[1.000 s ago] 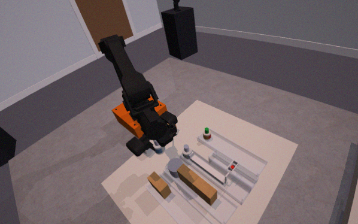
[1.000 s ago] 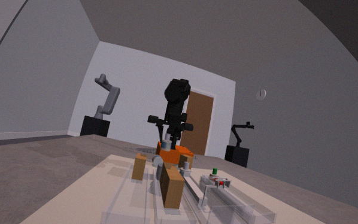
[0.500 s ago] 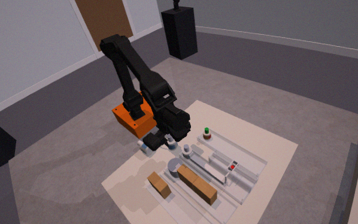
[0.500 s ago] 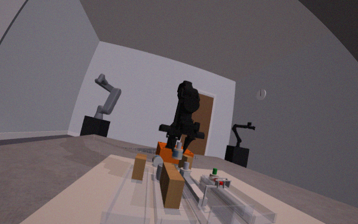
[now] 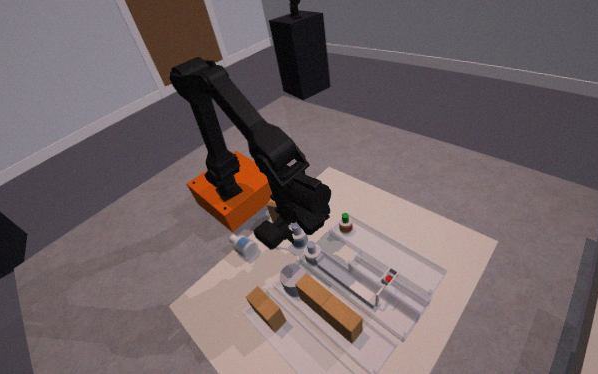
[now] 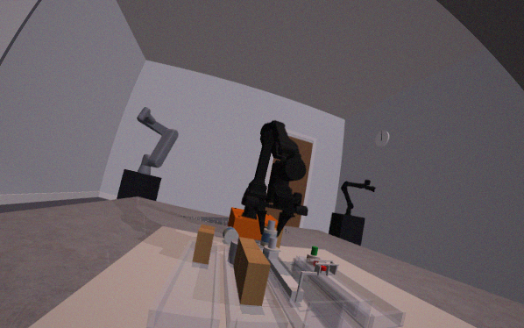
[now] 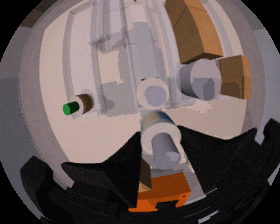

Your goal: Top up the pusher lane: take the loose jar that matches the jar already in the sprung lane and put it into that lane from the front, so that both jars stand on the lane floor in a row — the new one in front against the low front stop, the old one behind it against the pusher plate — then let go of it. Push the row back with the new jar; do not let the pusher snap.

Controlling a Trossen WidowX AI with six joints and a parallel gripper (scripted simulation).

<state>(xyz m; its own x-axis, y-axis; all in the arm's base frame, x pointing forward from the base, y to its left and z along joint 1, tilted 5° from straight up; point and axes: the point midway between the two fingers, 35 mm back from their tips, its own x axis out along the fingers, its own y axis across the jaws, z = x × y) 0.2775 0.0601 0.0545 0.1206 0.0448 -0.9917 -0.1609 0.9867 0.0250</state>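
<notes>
My gripper (image 5: 293, 232) (image 6: 272, 228) (image 7: 158, 132) is shut on a white jar (image 5: 299, 241) (image 6: 266, 237) (image 7: 158, 120) with a blue band and grey cap. The jar is nearly upright, just outside the front end of the sprung lane (image 5: 341, 278) (image 6: 285, 275) (image 7: 147, 54). The jar in the lane (image 5: 312, 253) (image 6: 272, 252) (image 7: 153, 93), pale with a grey cap, stands at that front end, close to the held jar. Whether they touch, and how high the held jar's base is, I cannot tell. The low front stop and pusher plate are not clearly visible.
A white jar with a blue band (image 5: 243, 246) (image 6: 230, 235) lies on its side. A grey cylinder (image 5: 292, 280) (image 7: 201, 79) and a long brown block (image 5: 328, 306) (image 6: 251, 274) stand beside the lane. A green-capped jar (image 5: 345, 224) (image 7: 80, 106) stands on the other side.
</notes>
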